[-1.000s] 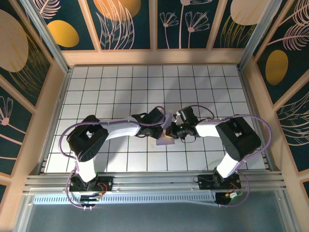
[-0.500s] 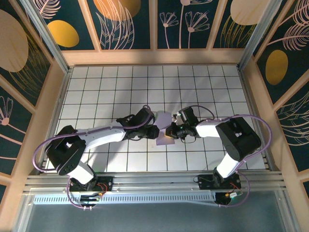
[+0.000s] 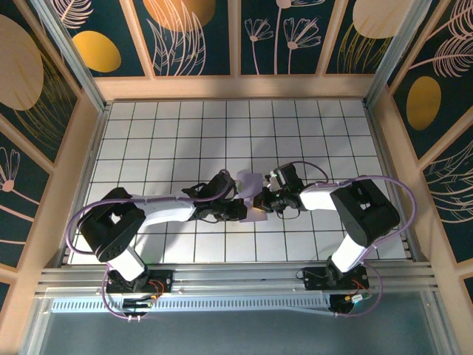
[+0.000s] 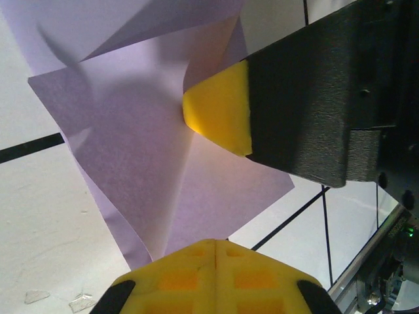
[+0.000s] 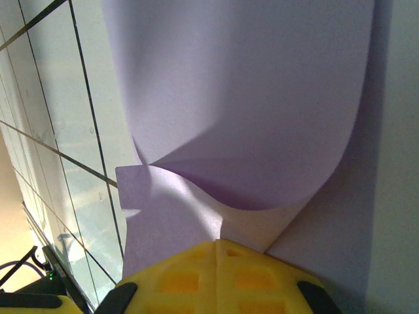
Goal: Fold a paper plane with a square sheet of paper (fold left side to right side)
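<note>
The square sheet of paper (image 3: 251,182) is lavender, creased and partly curled up at mid-table between the two arms. My left gripper (image 3: 237,210) is at its near-left part. In the left wrist view its yellow fingertips (image 4: 196,252) are closed together where the sheet (image 4: 131,144) comes to a corner. My right gripper (image 3: 259,201) comes in from the right. Its yellow pad (image 4: 219,111) pinches a puckered spot of the sheet. In the right wrist view the right gripper (image 5: 218,242) is shut on the paper (image 5: 249,98), which bulges upward in a curve.
A white grid-tiled table (image 3: 177,133) is boxed in by wooden frame walls (image 3: 236,87). A metal rail (image 3: 236,279) carrying both arm bases runs along the near edge. Small clear flakes (image 4: 39,297) lie on the tile near the left gripper.
The left gripper has slid toward the near side along the sheet's left part and its jaws have closed. The sheet's far part now stands up more. The right arm has stayed put.
</note>
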